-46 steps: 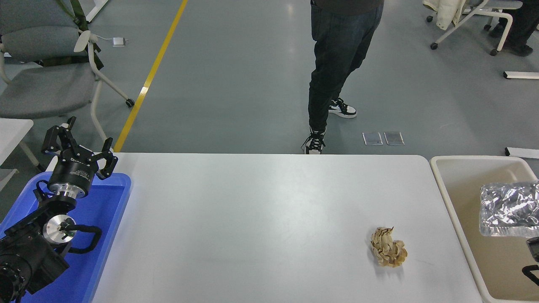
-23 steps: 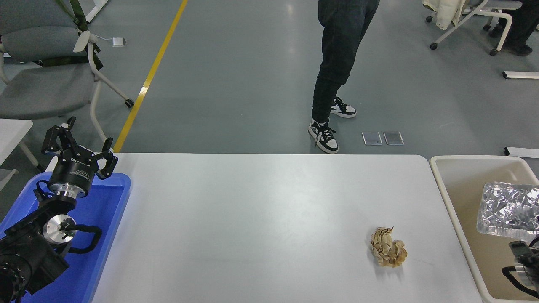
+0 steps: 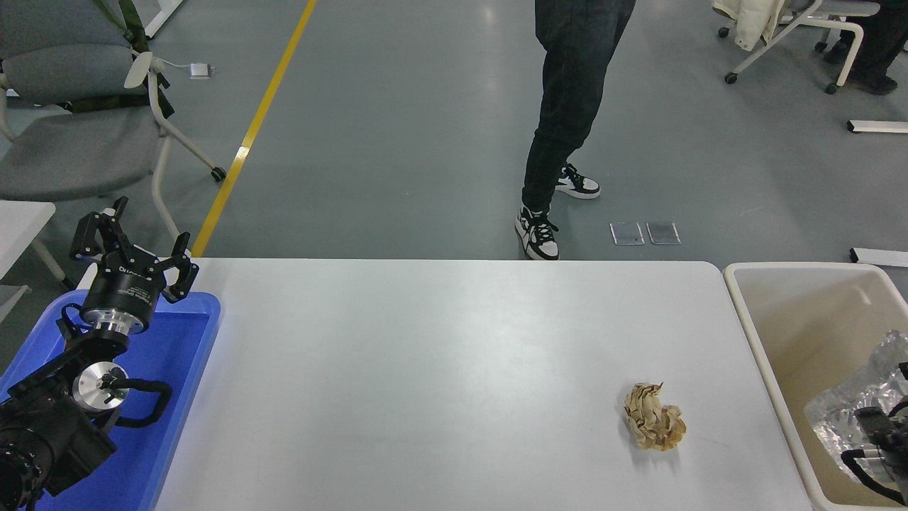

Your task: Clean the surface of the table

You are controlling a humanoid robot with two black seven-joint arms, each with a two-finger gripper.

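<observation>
Since the earlier frame, the silver foil wrapper (image 3: 862,397) has dropped lower into the beige bin (image 3: 773,298) at 3 o'clock, with the right gripper (image 3: 876,443) beside it at the right edge; whether its claw is open or closed cannot be told. One crumpled brown paper ball (image 3: 654,426) lies on the table surface (image 3: 425,369) at 4 o'clock, clear of all edges, open room around it. One left gripper (image 3: 135,259) is parked at 9 o'clock over one blue tray (image 3: 177,369), fingers spread. One person (image 3: 567,121) stands at 12 o'clock.
</observation>
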